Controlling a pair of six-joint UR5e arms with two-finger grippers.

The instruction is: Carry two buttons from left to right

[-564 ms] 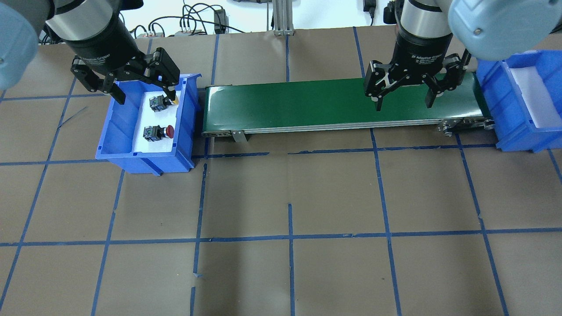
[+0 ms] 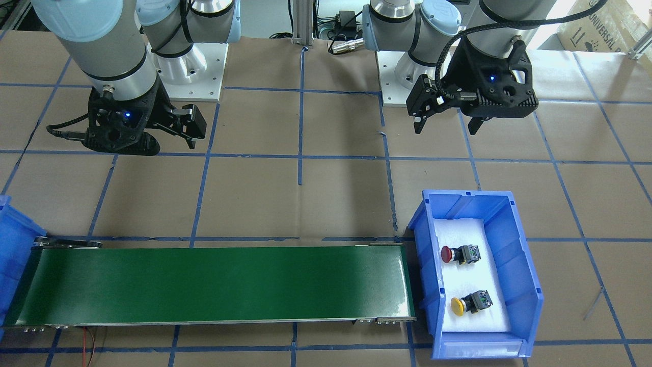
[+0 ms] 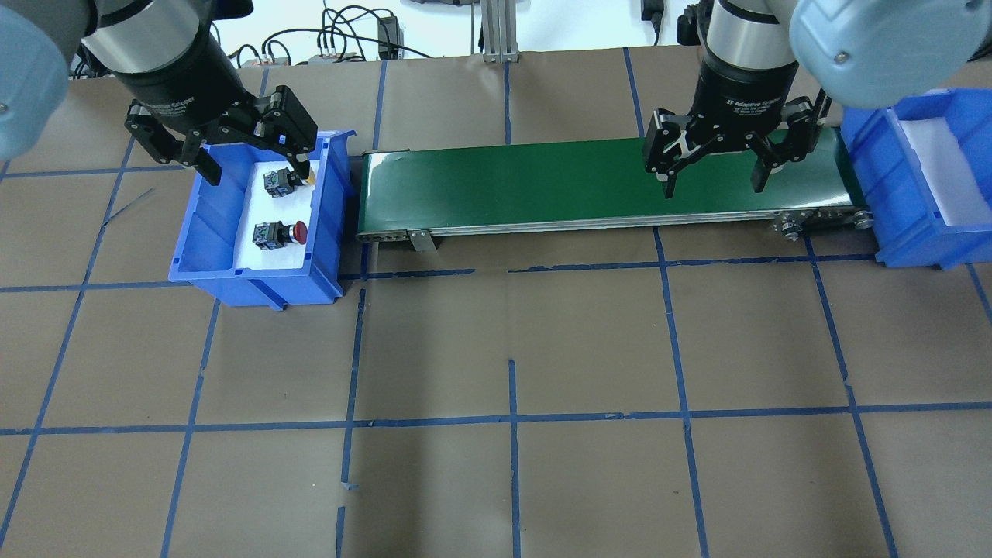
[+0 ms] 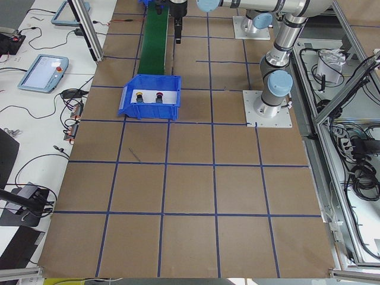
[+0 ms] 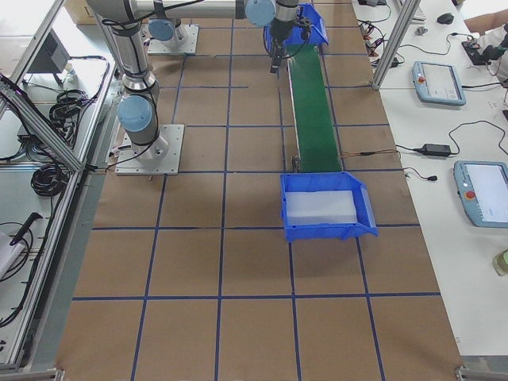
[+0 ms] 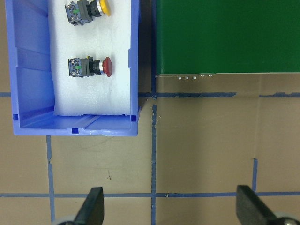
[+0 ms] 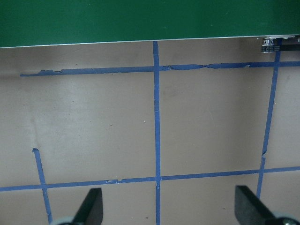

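Buttons: the red button (image 6: pixel 89 67) and the yellow button (image 6: pixel 86 8) lie on their sides, apart, on white foam in the left bin (image 3: pixel 256 287).
Left pincer (image 3: pixel 257 170): fingers spread wide, empty, raised close by that bin, not yet down in it.
Right pincer (image 3: pixel 713 186): likewise spread and empty, near the right end of the green belt (image 3: pixel 542 182).
Advice: this looks like the first pick. Centre over one black body, straddle it, and descend clear of the bin walls.
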